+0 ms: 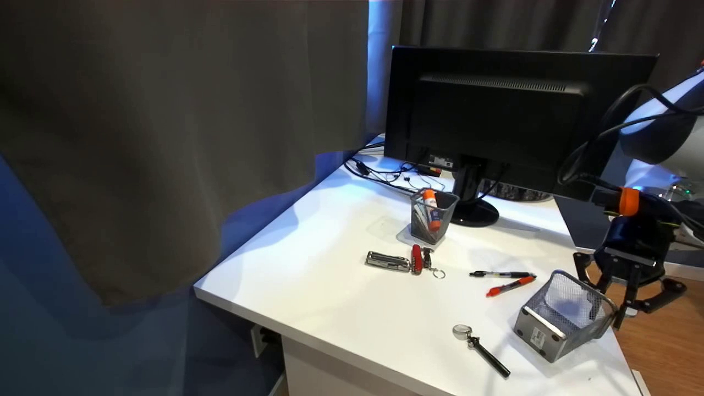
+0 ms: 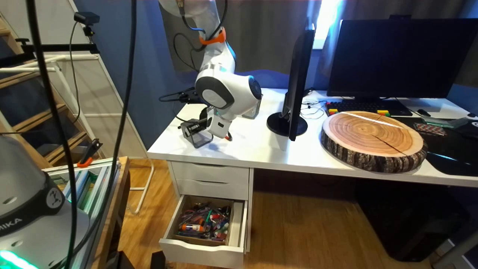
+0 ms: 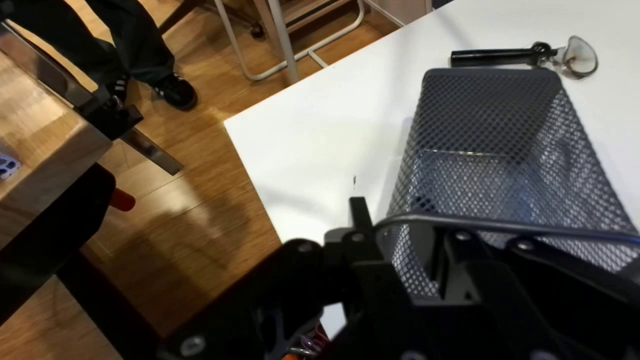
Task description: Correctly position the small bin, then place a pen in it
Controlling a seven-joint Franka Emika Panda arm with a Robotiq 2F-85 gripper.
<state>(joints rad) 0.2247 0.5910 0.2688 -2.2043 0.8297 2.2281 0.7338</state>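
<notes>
One multitool, silver, well in from the left corner of the worktop in an exterior view; red knife just beside. Cup beyond, upright, orange stick in it. Behind, a monitor, back showing; pale label unreadable. Magnifier nearer the lower edge. Black pen and red pen flat, a narrow V, right ends meeting or nearly so, aimed at the right edge. Bin by that edge, down on its side: base towards the magnifier, mouth towards the gripper, long axis oblique to the edge. White sticker on the base, print too small to read. Wrist view: a worktop corner lies to the bin's left. Jaws part-way apart, astride its side wall, one inside, one outside; whether they touch it, can't tell. Arm base, far left in an exterior view: letters "MIKA", cut by the frame.
</notes>
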